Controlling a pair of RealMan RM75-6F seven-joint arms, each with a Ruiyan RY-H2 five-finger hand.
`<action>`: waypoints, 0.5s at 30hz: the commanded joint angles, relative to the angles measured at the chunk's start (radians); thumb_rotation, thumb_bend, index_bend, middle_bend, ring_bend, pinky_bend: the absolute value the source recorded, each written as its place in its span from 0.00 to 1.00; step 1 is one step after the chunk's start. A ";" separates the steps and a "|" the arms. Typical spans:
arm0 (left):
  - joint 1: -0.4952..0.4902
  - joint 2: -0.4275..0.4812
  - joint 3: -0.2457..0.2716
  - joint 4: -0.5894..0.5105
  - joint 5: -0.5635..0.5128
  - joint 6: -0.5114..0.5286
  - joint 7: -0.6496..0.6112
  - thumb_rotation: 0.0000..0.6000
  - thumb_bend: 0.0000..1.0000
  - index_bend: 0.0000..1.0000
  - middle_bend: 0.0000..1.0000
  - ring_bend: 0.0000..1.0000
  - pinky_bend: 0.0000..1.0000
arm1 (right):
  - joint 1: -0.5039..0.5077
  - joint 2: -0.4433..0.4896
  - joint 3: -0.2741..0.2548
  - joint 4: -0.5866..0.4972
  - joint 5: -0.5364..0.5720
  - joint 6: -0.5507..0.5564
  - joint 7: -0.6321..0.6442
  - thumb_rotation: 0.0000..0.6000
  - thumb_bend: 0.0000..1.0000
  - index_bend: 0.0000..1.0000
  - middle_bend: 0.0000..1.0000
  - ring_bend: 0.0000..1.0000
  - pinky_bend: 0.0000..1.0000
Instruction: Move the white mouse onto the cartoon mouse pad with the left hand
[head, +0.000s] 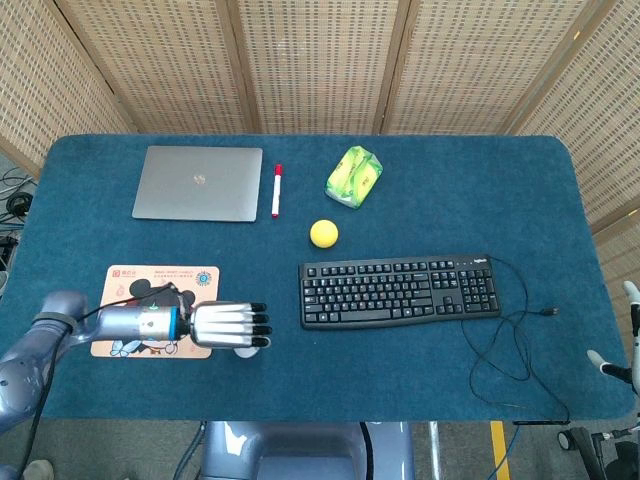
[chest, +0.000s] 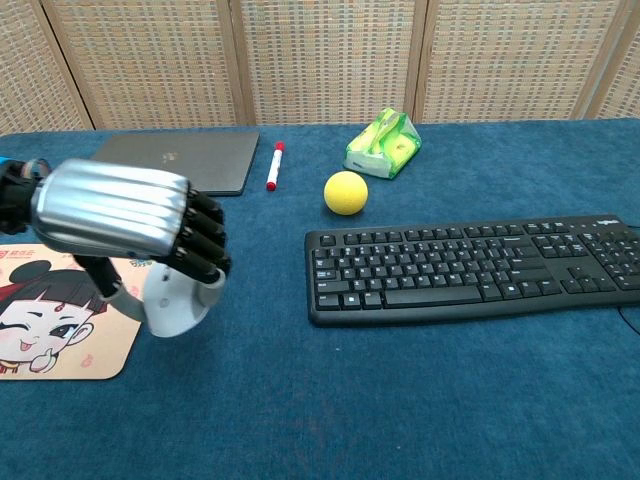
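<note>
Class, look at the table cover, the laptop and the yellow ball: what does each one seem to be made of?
Table cover: looks like blue carpet or felt, matte and fuzzy in texture.
Laptop: probably metal, an even grey satin lid; painted plastic is possible.
Ball: likely foam or soft rubber, matte with no shine; hard to be sure.

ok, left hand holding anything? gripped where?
The left hand holds the white plastic computer mouse from above, fingers down its sides. Right hand holds nothing.

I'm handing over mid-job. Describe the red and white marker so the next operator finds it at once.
Start at the closed grey laptop at the far left of the blue table. Just off its right edge, apart from it, lies the marker, pointing front to back. It is the only thin stick-shaped thing there: white barrel, red cap at the far end, left of the yellow ball.
</note>
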 joint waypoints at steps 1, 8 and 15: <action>0.143 0.011 0.057 0.222 0.000 0.127 -0.163 1.00 0.03 0.61 0.48 0.47 0.41 | 0.009 -0.016 0.004 0.008 0.018 -0.010 -0.027 1.00 0.05 0.04 0.00 0.00 0.00; 0.223 0.034 0.078 0.349 -0.012 0.143 -0.220 1.00 0.03 0.61 0.48 0.47 0.41 | 0.017 -0.043 0.013 0.036 0.046 -0.012 -0.071 1.00 0.05 0.04 0.00 0.00 0.00; 0.238 0.020 0.088 0.396 -0.022 0.098 -0.209 1.00 0.03 0.61 0.48 0.47 0.41 | 0.018 -0.052 0.019 0.040 0.054 -0.002 -0.093 1.00 0.05 0.04 0.00 0.00 0.00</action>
